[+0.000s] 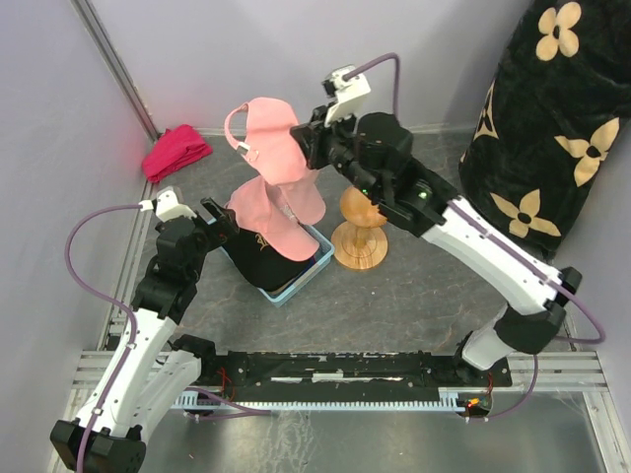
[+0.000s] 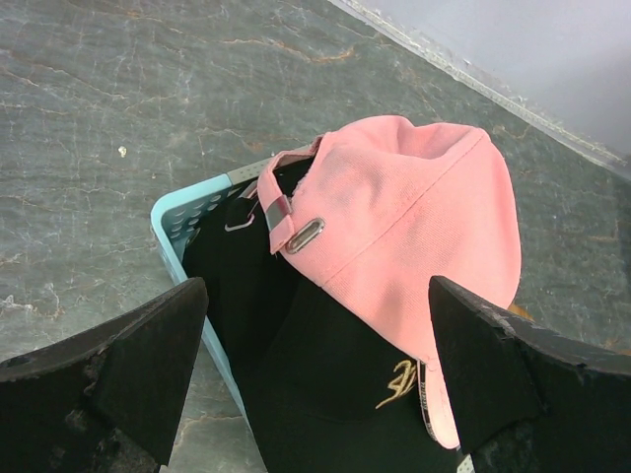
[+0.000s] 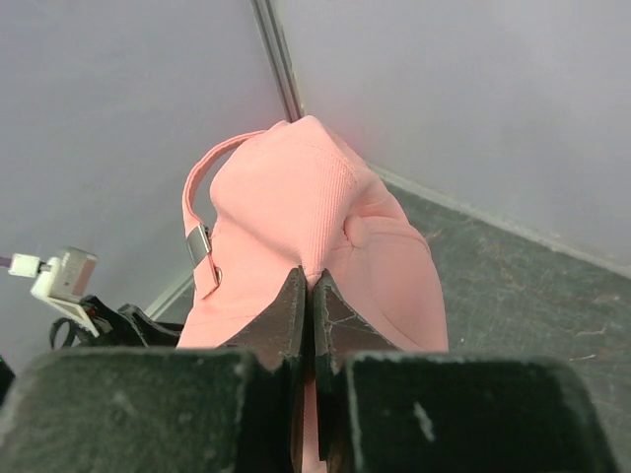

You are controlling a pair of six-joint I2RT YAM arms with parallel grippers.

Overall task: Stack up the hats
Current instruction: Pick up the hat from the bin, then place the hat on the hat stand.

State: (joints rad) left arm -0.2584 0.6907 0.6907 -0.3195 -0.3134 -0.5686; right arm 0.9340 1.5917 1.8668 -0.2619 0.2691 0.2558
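Grey, marbled stone-look sheeting covers the desk (image 1: 424,286), which pale walls close in on the far and left sides. At the far right hangs a black plush fabric (image 1: 552,128), soft and deep-piled, printed with cream flower shapes.

Left of centre sits a light blue plastic basket (image 1: 301,283) with slotted walls. A black cap (image 2: 325,365) of smooth cloth lies in it, with a gold embroidered logo on the front. A lower pink cap (image 2: 404,217) rests on top of it, its rounded crown of fine woven cotton tilted and its back strap closed with a metal buckle.

An upper pink cap (image 3: 296,217), of the same weave and with the same strap, is held in the air above and beyond the basket, towards the far wall. A turned wooden stand (image 1: 360,236) with a round top and disc foot stands just right of the basket, below the right arm. A crumpled red cloth (image 1: 177,151) lies in the far left corner.

The right end effector (image 3: 309,286) is pressed together, pinching the upper pink cap. The left end effector (image 1: 222,219) is spread wide just near and left of the basket, touching nothing.
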